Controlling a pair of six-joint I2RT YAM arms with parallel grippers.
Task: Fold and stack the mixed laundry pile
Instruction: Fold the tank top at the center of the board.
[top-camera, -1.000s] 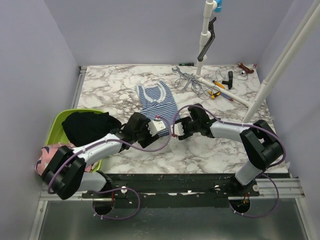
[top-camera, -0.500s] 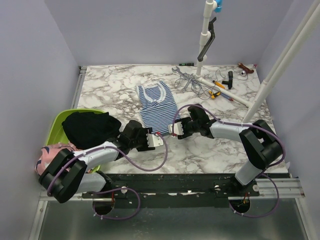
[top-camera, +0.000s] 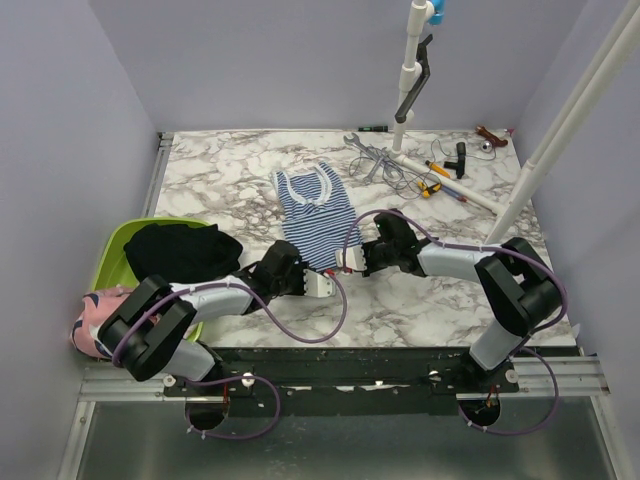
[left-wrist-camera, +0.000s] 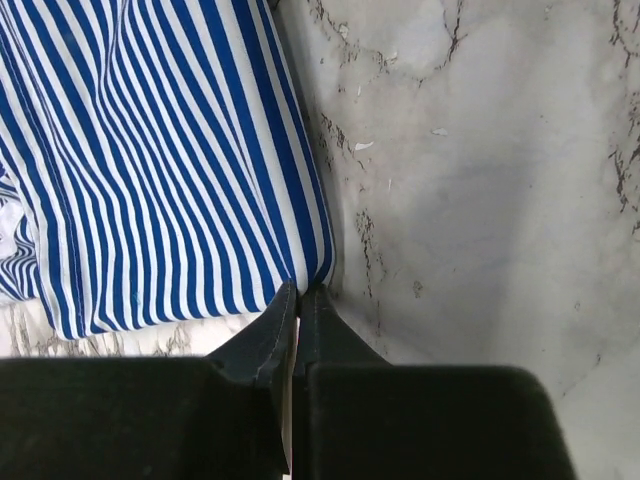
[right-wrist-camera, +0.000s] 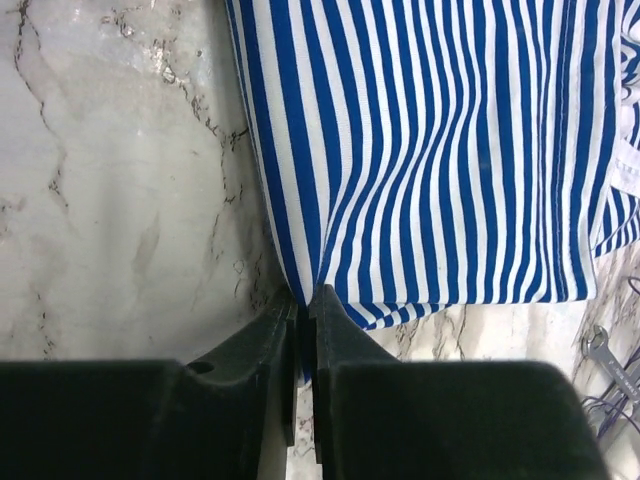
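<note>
Left pincer (left-wrist-camera: 298, 290) and right pincer (right-wrist-camera: 305, 292) each clamp a near hem corner of the striped garment (top-camera: 315, 215), lying flat mid counter (top-camera: 440, 290). First fold looks to be starting; next, both corners should rise together toward the neckline.

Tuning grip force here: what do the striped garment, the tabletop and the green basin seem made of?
The striped garment: thin knit cloth, probably cotton, matte; it ripples softly. The tabletop: marble-look, smooth, faint sheen; grey veining, possibly laminate. The green basin: likely plastic; uniform lime colour, rounded moulded rim.
</note>
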